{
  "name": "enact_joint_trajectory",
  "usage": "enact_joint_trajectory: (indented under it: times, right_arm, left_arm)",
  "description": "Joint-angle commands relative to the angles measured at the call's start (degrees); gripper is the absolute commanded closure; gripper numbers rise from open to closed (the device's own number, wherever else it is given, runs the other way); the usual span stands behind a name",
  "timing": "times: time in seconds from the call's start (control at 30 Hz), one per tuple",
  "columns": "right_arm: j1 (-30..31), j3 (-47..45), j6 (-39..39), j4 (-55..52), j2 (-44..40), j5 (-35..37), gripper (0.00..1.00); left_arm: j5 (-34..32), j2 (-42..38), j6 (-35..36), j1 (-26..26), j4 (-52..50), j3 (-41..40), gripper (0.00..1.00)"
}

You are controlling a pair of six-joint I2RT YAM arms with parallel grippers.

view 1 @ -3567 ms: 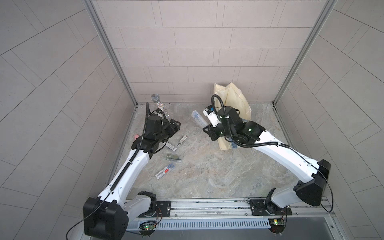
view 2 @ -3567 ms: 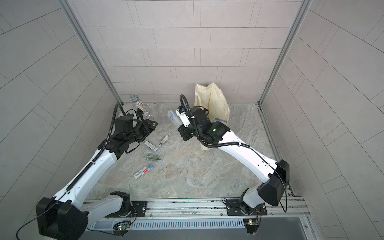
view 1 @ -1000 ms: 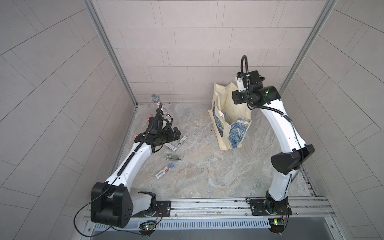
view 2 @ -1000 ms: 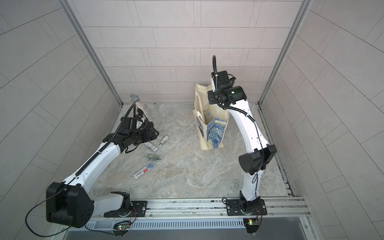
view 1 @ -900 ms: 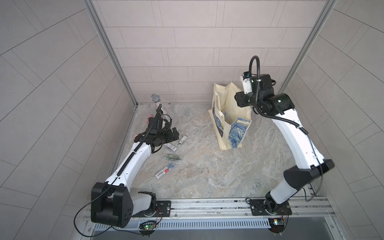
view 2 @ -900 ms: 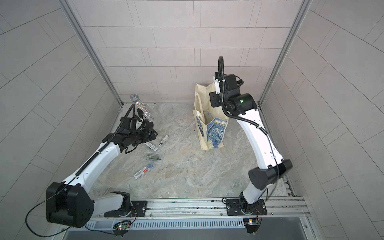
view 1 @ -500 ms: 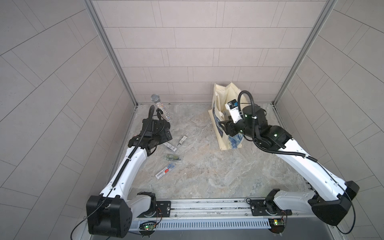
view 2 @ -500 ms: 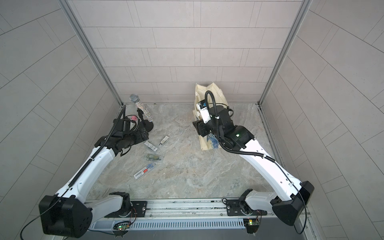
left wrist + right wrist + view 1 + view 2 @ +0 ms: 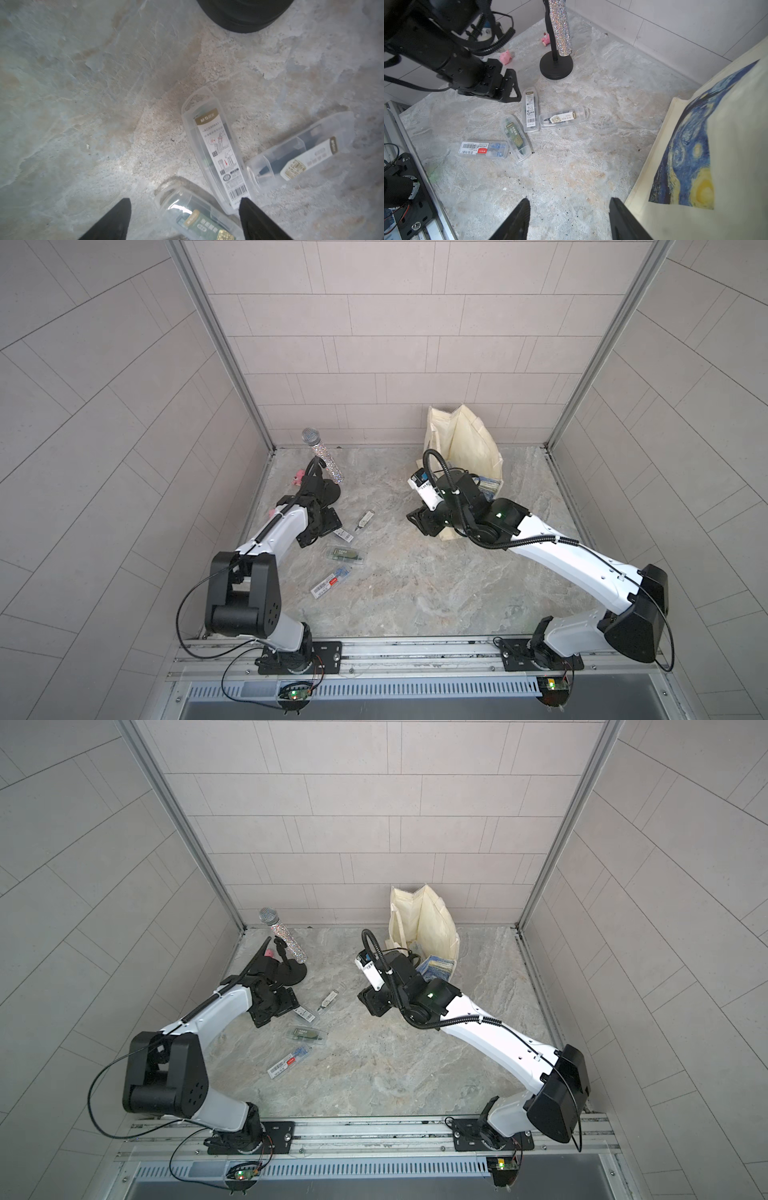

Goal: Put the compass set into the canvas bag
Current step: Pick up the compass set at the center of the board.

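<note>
My left gripper [image 9: 185,207] hangs, jaws apart and empty, right by the clear plastic compass set case [image 9: 218,151] with a white barcode label, flat on the grey stone table [image 9: 415,593]. My right gripper [image 9: 570,205], also spread and empty, is beside the tall cream swirl-painted canvas bag [image 9: 469,443] at the far edge.

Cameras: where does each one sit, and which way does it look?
Both top views: high up front, looking down on the table; both whole arms show.
Left wrist: on the left arm, looking down at compass cases; left gripper tips show.
Right wrist: on the right arm, looking across at those cases, canvas bag beside; right gripper tips show.
Shared: wrist views both show the white-label case.
</note>
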Motion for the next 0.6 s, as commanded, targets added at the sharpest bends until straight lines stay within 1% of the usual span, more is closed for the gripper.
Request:
enact_joint_trajectory:
  times: [0.0,0.13,0.17,0.33,0.5,0.57]
  right_arm:
    - [0.95,0.43,-1.40,-0.41,0.89,-0.44,0.37]
    - [1.59,0.92,-1.77,-1.12,1.96,-0.68,0.37]
    - [1.70,0.92,-1.87,-1.18,2.23,-0.69,0.37]
    - [2.05,1.68,-2.26,-2.05,3.51,-0.44,0.37]
    - [2.32,1.80,-2.36,-2.25,4.04,-0.26,0.37]
    - [2.38,1.95,-2.41,-2.18,4.18,-0.28,0.37]
  left_arm:
    - [-1.29,4.64,-4.09,-1.17,2.36,3.41,0.14]
    - [-4.53,10.00,-6.34,-3.01,2.06,7.14,0.16]
    - [-5.05,11.19,-8.28,-3.42,2.01,8.02,0.15]
    - [-6.66,17.19,-11.34,-3.92,-0.06,11.83,0.16]
    - [-7.13,19.51,-13.00,-4.07,-0.57,12.44,0.16]
    - [-7.94,19.89,-13.18,-4.09,-0.70,12.21,0.20]
